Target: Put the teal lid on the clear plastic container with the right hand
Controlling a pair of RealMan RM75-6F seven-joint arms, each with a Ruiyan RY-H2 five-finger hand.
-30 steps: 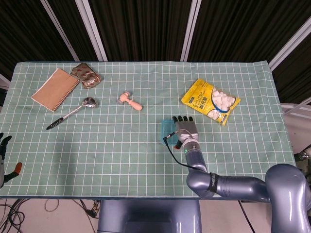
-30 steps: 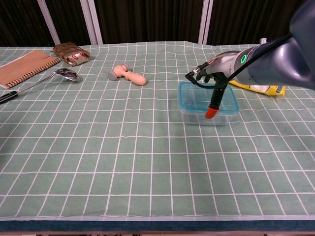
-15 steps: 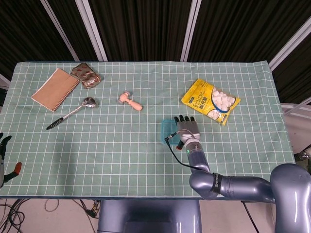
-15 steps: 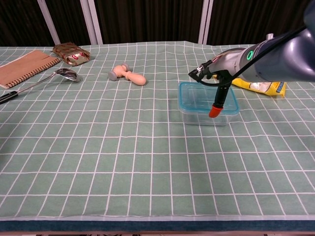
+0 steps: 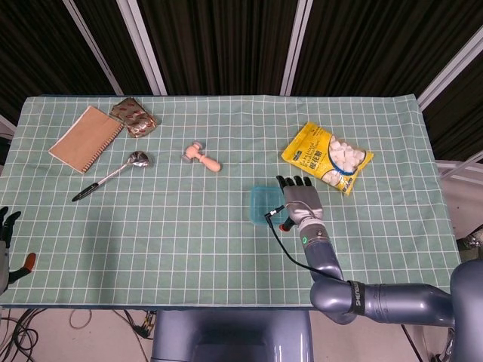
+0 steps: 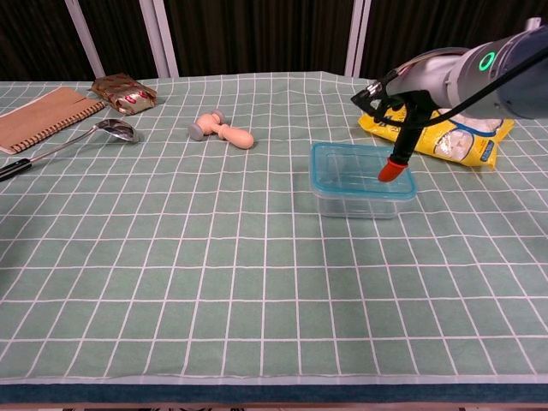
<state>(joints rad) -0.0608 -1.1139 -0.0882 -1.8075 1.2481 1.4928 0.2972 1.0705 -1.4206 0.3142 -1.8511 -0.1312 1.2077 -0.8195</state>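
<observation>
The clear plastic container [image 6: 358,206] stands on the cloth right of centre, and the teal lid [image 6: 355,168] lies flat on top of it. In the head view the lid [image 5: 263,204] shows just left of my right hand [image 5: 303,200]. That right hand [image 6: 409,84] hovers above the container's far right corner with its fingers spread, holding nothing. Its red-tipped thumb [image 6: 390,169] hangs down just over the lid's right edge. My left hand [image 5: 7,240] shows only at the left frame edge, off the table, fingers apart and empty.
A yellow snack bag [image 5: 327,157] lies just behind my right hand. A small wooden mallet [image 5: 202,155], a spoon [image 5: 138,159], a notebook [image 5: 85,138] and a foil packet [image 5: 133,116] lie at the far left.
My right hand has risen off the lid and drifted to the right, toward the snack bag. The lid stays on the container. My left hand is still.
</observation>
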